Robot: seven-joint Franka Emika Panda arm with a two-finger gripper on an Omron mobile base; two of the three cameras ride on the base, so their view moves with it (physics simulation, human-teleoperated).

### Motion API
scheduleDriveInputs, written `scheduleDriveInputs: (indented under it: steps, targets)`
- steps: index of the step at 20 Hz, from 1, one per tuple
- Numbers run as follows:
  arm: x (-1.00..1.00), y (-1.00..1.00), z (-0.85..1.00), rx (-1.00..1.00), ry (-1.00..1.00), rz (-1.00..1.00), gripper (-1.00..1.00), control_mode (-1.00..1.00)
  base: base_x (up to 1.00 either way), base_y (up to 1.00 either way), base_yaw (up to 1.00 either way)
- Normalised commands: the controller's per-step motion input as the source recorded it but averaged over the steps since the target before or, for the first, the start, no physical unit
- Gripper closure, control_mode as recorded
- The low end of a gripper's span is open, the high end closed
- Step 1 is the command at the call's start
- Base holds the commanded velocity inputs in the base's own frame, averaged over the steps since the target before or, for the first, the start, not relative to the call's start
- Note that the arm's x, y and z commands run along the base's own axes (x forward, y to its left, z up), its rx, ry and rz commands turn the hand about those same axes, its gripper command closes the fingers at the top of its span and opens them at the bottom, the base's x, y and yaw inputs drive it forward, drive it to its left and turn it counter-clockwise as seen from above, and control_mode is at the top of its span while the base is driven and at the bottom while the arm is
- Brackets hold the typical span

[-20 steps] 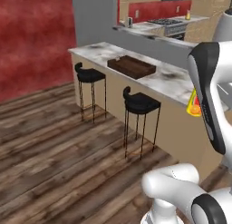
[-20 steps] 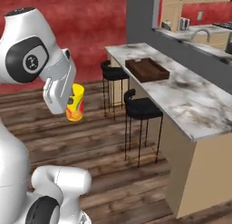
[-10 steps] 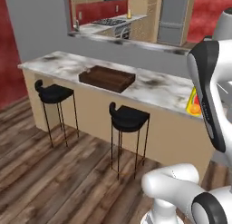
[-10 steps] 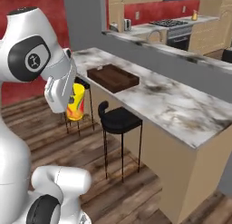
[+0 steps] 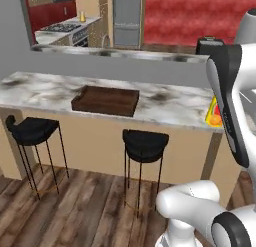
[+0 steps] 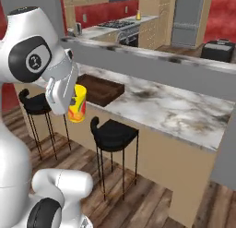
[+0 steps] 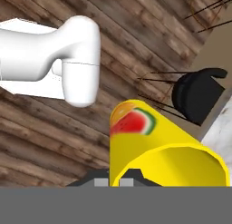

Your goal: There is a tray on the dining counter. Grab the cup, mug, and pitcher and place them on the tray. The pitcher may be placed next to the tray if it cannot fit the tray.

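Left base view first: the tray (image 5: 106, 100) lies on the dining counter (image 5: 45, 88), ahead of the gripper and off to its left, with two black stools (image 5: 145, 141) tucked under the counter's overhang. At the right edge of that view the arm hides all but a sliver of the cup (image 5: 213, 114), carried above counter height.

Seen from the right base camera, the gripper (image 6: 69, 100) is clamped on the cup (image 6: 77, 104), which hangs upright just beside the hand, over the wood floor (image 6: 138, 204), short of the counter's front edge. The tray (image 6: 99, 89) sits beyond it, up on the marble.

Looking along the hand, the yellow cup (image 7: 154, 148) with its watermelon mark sits right at the fingertips, one stool (image 7: 199, 94) farther out. Held high and close to the arm, probably for steady carrying while the base drives up; it is already high enough to go over the tray.
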Motion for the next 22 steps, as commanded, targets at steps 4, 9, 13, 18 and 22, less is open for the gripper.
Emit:
scheduleDriveInputs:
  steps: [4,9,13,18,22]
  targets:
    - [0.0,0.0,0.0,0.0,0.0,0.0,1.0,1.0,0.21,0.99,-0.49]
    - [0.0,0.0,0.0,0.0,0.0,0.0,1.0,1.0,0.17,1.0,-0.46]
    - [0.0,0.0,0.0,0.0,0.0,0.0,1.0,1.0,0.38,0.87,-0.41]
    - [0.0,0.0,0.0,0.0,0.0,0.0,1.0,1.0,0.48,0.71,-0.35]
    - [0.0,0.0,0.0,0.0,0.0,0.0,1.0,1.0,0.54,0.67,-0.21]
